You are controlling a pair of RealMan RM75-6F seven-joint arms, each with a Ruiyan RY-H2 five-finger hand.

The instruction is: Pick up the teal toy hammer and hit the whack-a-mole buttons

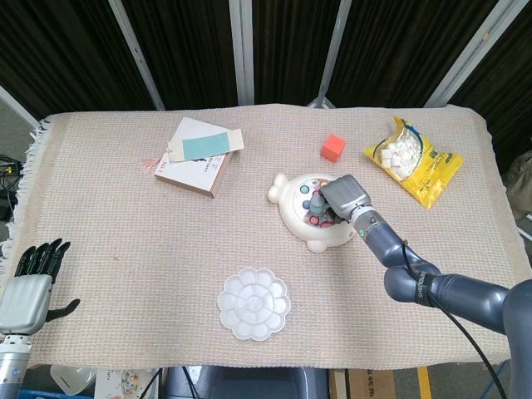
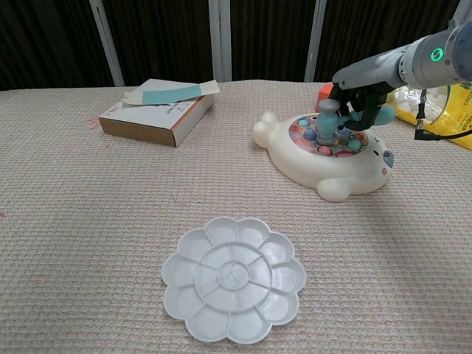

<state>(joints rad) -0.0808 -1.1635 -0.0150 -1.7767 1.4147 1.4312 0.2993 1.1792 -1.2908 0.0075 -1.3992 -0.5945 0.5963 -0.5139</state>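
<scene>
At near left table edge: left hand (image 1: 29, 291) idle, fingers apart, holding nothing. Mid-table: flower palette (image 2: 234, 277), unused. Farther: right hand (image 2: 359, 99) fingers wrapped round teal toy hammer (image 2: 327, 120), head down touching whack-a-mole buttons (image 2: 330, 136) — strike position. Beyond: box (image 1: 195, 166), red cube (image 1: 333, 146), snack bag (image 1: 413, 160).

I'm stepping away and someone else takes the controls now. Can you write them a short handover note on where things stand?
Right hand: grips the teal toy hammer, its head down on the buttons near the middle of the whack-a-mole toy.
Left hand: holds nothing, fingers apart, at the near left edge of the table, away from the work.
Done: hammer picked up, and it is on the toy's buttons.
Left: lift and strike the other buttons; I cannot tell which have been hit.
Nearby: flower-shaped palette in front of the toy, red cube behind it.
</scene>
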